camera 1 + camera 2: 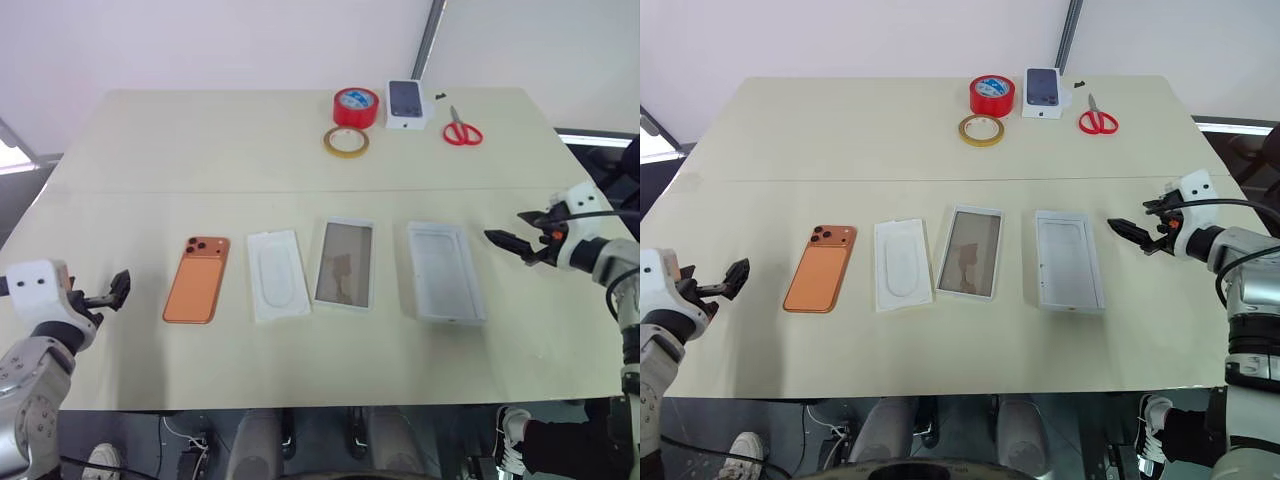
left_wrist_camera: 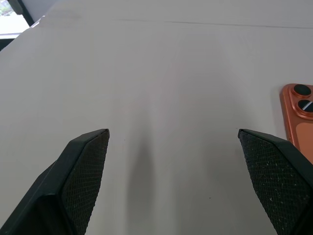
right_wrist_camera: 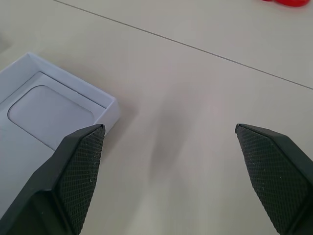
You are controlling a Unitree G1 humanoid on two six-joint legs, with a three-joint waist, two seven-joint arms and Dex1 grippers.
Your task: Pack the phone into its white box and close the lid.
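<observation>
- Table (image 1: 300,150): pale, wide, with a seam running across its middle.
- Near row, from the robot's left to its right: phone (image 1: 197,279), insert (image 1: 277,275), lid (image 1: 345,264), box (image 1: 444,271). All lie flat, apart from one another.
- Phone: orange, back side up, lens cluster at its far corner. It also shows at the edge of the left wrist view.
- Insert: flat, white, oval embossing.
- Lid: white-rimmed shallow tray with a brownish inside; cannot tell more.
- Box: white, raised walls, open, nothing inside it. One corner shows in the right wrist view.
- Left gripper (image 1: 119,290): jaws released wide, nothing between them. It hovers over bare table near the phone's left, not touching it.
- Right gripper (image 1: 513,243): jaws spread, nothing gripped. It sits just right of the box, clear of its wall.
- Far edge of table: red tape roll (image 1: 356,106), yellowish tape ring (image 1: 345,141) just in front of it, small white box with a dark phone picture (image 1: 405,104), red-handled scissors (image 1: 461,128).
</observation>
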